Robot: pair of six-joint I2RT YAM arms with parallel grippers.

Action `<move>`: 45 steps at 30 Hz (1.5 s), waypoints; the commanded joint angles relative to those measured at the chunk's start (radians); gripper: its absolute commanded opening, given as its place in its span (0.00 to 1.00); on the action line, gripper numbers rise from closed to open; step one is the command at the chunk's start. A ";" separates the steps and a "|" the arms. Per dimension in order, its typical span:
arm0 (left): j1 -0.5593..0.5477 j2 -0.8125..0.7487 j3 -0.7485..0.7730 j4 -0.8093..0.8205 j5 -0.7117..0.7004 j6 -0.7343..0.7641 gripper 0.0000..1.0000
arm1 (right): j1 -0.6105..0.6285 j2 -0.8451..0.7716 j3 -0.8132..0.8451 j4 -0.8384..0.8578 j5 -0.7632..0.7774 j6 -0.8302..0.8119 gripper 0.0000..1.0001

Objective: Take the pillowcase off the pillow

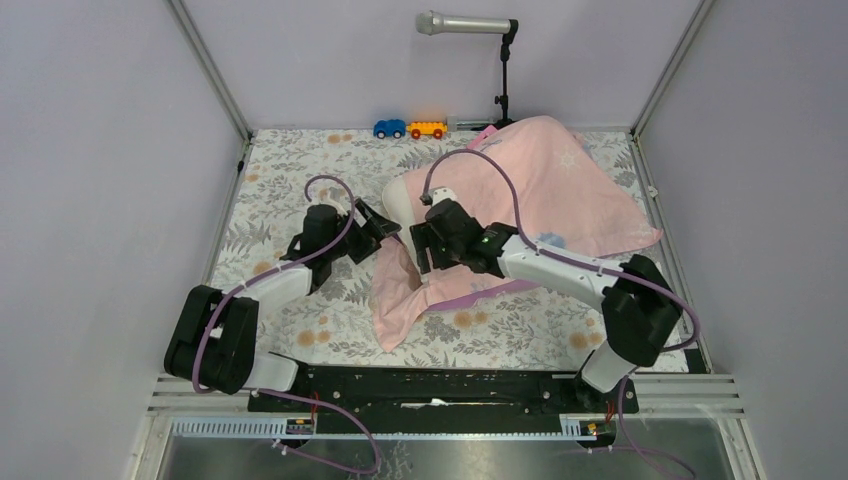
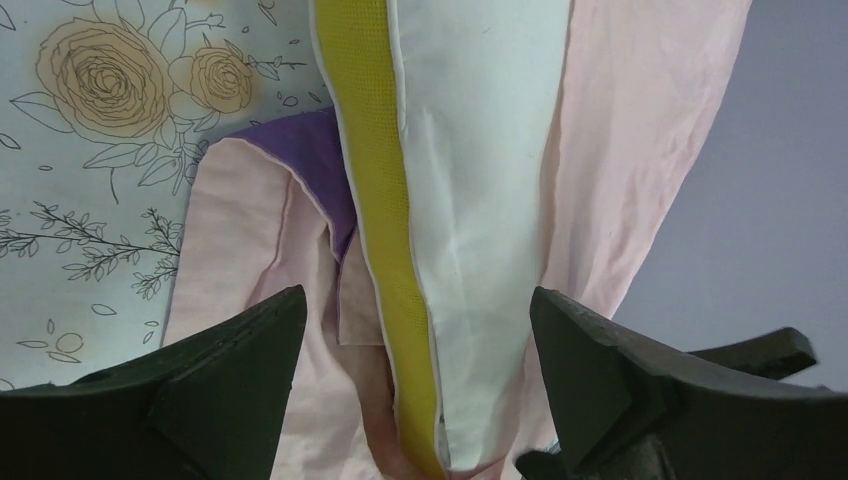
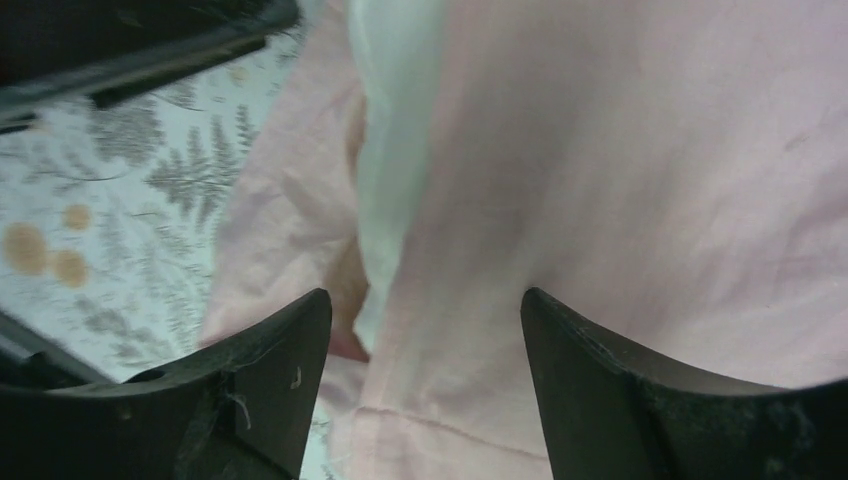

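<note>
The pillowcase [image 1: 560, 190] lies mostly inside out, pale pink, draped over the pillow at centre right, with a purple strip along its near hem. A white corner of the pillow [image 1: 402, 195] sticks out at its left end. My left gripper [image 1: 385, 228] is open at that corner. In the left wrist view the pillow's yellow band [image 2: 380, 200] and white face run between the open jaws [image 2: 418, 292], with pink and purple pillowcase [image 2: 250, 230] beside them. My right gripper [image 1: 425, 255] is open over the pillowcase hem [image 3: 620, 180], with a white strip of pillow [image 3: 395, 120] showing.
A floral cloth [image 1: 290, 170] covers the table. A blue toy car [image 1: 389, 128] and an orange one [image 1: 427, 129] stand at the back edge. A microphone on a stand [image 1: 465, 23] rises behind them. Enclosure walls and frame posts bound all sides.
</note>
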 commanded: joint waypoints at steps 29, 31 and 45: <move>-0.096 0.219 0.068 0.335 0.182 -0.097 0.74 | 0.012 -0.126 -0.122 0.071 0.142 -0.013 0.02; -0.116 0.246 0.090 0.362 0.186 -0.076 0.67 | 0.010 -0.136 -0.143 0.088 0.150 -0.013 0.00; -0.077 -0.024 0.139 0.154 0.035 0.060 0.00 | -0.017 -0.378 -0.345 0.004 0.272 -0.034 0.03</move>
